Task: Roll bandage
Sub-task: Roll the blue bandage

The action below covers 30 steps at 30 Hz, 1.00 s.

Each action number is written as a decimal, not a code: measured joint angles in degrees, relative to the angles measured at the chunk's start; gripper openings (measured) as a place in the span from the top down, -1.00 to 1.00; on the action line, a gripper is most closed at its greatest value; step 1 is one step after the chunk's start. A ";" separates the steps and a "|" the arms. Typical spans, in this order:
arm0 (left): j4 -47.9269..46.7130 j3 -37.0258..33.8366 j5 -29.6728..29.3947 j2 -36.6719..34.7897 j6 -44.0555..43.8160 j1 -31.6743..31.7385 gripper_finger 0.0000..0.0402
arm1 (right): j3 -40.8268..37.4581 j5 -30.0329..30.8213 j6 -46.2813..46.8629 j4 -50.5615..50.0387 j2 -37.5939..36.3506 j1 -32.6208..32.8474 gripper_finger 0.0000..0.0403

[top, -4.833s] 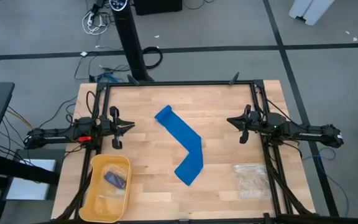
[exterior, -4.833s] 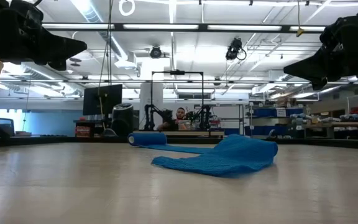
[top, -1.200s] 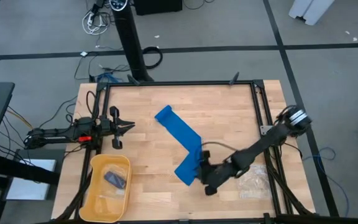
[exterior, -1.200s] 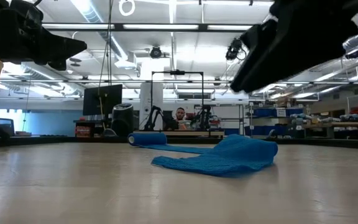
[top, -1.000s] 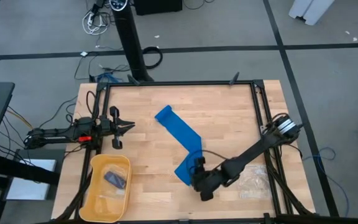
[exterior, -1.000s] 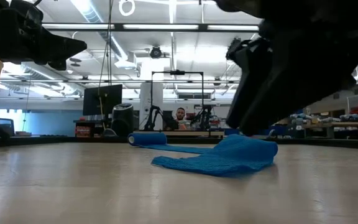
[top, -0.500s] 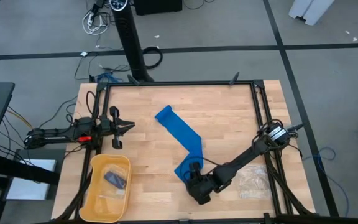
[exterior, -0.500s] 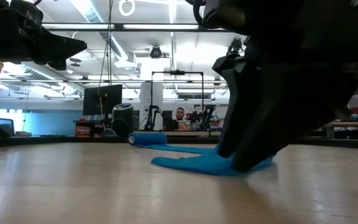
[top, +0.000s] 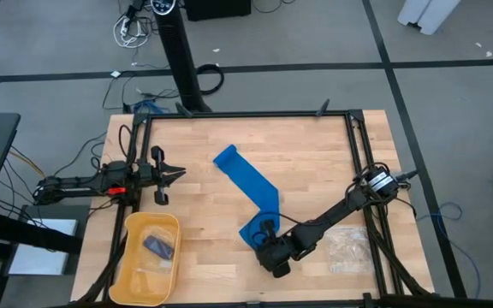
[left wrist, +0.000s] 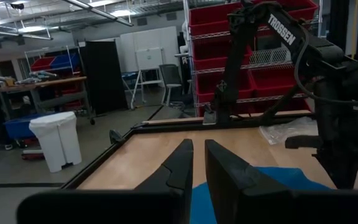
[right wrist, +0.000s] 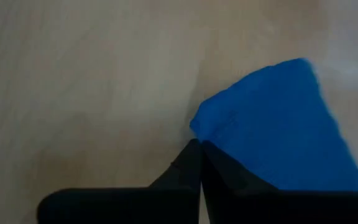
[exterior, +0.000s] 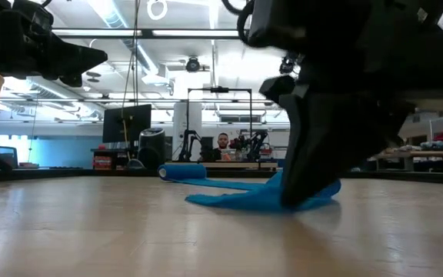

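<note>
Low view: bandage (exterior: 229, 196) on wooden table (exterior: 91, 231)

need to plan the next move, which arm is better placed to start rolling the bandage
Right. Its claw is down at the near end of the bandage, fingers closed with their tips at the fabric's corner. The left claw is parked at the table's left edge, well clear of the strip.

The right pincer (top: 270, 239) covers the bandage's (top: 248, 187) near end in the high view.
</note>
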 joint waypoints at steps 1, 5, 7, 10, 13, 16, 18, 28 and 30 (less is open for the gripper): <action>0.00 0.02 0.00 0.00 0.00 0.00 0.76 | 0.00 1.10 0.56 0.09 -0.58 0.33 0.95; 0.00 0.00 -0.01 0.01 0.00 0.01 0.76 | 0.02 9.80 2.95 -1.53 -3.19 2.50 0.98; -0.02 0.01 0.00 0.01 0.00 0.00 0.76 | 0.02 15.76 5.68 -3.89 -4.74 3.74 0.98; 0.00 0.00 -0.02 0.02 0.00 0.00 0.76 | 0.07 25.47 14.42 -8.31 -7.43 5.54 0.98; -0.01 0.00 0.00 0.02 0.00 0.00 0.76 | 0.07 33.01 26.94 -15.70 -8.94 6.77 0.99; -0.01 0.00 0.00 0.02 0.00 0.00 0.76 | 0.07 37.22 40.17 -24.74 -9.14 7.55 0.98; -0.02 0.02 0.00 0.00 0.00 0.00 0.76 | 0.03 38.57 48.10 -30.41 -8.65 8.07 0.98; -0.04 0.02 0.00 0.00 -0.02 0.02 0.76 | -6.78 39.12 78.18 -38.84 -8.64 11.95 0.98; 0.00 0.01 0.00 0.01 0.00 0.00 0.76 | -7.98 37.49 80.86 -38.71 -8.63 12.45 0.98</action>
